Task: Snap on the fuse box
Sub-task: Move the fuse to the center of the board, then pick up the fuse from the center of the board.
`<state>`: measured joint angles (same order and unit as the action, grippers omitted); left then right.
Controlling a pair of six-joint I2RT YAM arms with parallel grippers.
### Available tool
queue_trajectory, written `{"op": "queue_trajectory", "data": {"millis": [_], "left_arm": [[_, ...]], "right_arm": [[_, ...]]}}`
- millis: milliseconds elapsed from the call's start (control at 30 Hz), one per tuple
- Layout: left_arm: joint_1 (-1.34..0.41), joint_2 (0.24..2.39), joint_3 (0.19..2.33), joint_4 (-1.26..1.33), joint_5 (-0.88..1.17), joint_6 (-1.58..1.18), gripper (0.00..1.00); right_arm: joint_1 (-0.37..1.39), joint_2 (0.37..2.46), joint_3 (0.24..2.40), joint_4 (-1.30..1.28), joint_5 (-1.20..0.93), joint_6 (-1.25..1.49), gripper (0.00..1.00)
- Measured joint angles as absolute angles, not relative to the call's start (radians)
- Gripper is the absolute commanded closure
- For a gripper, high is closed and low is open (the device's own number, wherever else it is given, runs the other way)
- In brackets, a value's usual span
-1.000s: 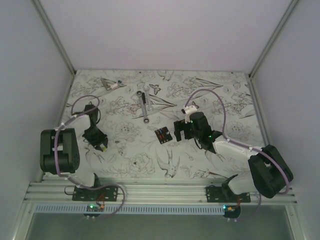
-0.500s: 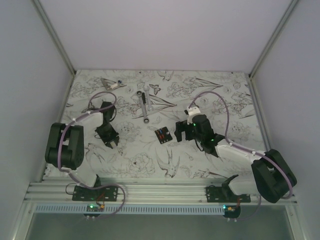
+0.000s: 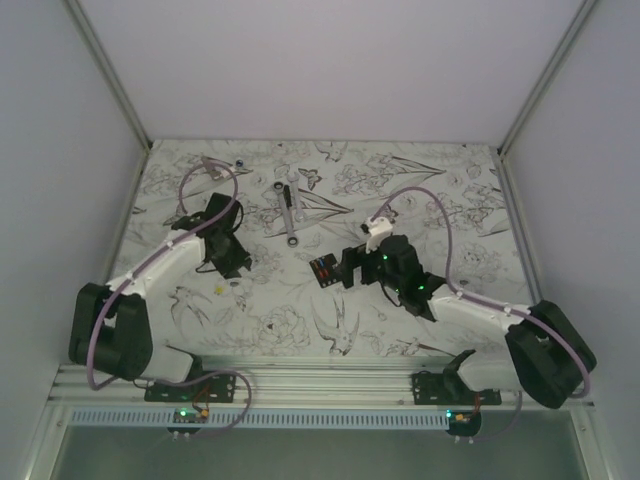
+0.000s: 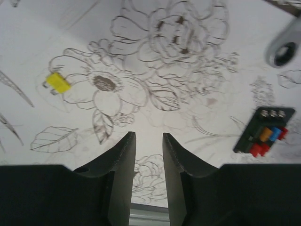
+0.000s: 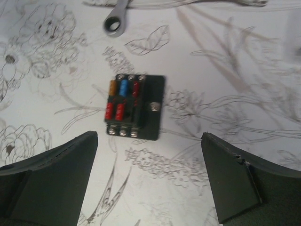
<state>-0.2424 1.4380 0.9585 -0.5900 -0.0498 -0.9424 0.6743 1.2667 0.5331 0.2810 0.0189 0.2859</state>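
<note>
**Q.** What differs from the view one second earlier?

**A.** The left arm was folded at the table's 8 o'clock edge. It has now reached inward, and the left gripper (image 3: 229, 259) hangs closer to the centre. The right gripper (image 5: 148, 139) has moved toward 9 o'clock, nearing the fuse box (image 3: 322, 272). The fuse box itself has not shifted.

**Q.** How are the surface and the room laid out?

**A.** Nearest is an aluminium rail (image 3: 320, 385) that carries both arm bases. Beyond it lies the table (image 3: 270, 325), white with a line-drawn print of flowers and birds. A loose yellow fuse (image 3: 218, 291) lies at 6 o'clock of the left gripper. The fuse box rests flat near the table's centre, a little toward 6 o'clock, with its red, orange and blue fuses facing up. A wrench (image 3: 288, 212) lies at 11 o'clock of the fuse box, apart from it. Plain white walls (image 3: 330, 70) close the far side and both flanks.

**Q.** How do the fingers stand?

**A.**
- **Left:** The fingers are drawn close, leaving a narrow gap with nothing in it. They touch nothing. In the left wrist view the fuse box sits well off at 3 o'clock.
- **Right:** The fingers are spread wide and hold nothing. In the right wrist view the fuse box lies between and just beyond the tips, touching neither.
</note>
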Motion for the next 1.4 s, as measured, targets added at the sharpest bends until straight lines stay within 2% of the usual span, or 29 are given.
{"op": "queue_trajectory", "data": {"millis": [267, 433, 833, 1400], "left_arm": [[-0.263, 1.376, 0.954, -0.547, -0.070, -0.944, 0.52], [-0.249, 1.384, 0.954, -0.577, -0.131, -0.825, 0.42], [-0.083, 1.453, 0.939, -0.569, -0.149, -0.564, 0.39], [-0.014, 1.569, 0.859, -0.443, -0.006, -0.527, 0.38]], "right_arm": [[0.797, 1.390, 0.590, 0.312, 0.017, 0.296, 0.02], [0.804, 1.390, 0.591, 0.330, 0.034, 0.295, 0.01], [0.804, 1.330, 0.532, 0.336, 0.047, 0.283, 0.00], [0.804, 1.330, 0.532, 0.324, 0.047, 0.265, 0.00]]}}
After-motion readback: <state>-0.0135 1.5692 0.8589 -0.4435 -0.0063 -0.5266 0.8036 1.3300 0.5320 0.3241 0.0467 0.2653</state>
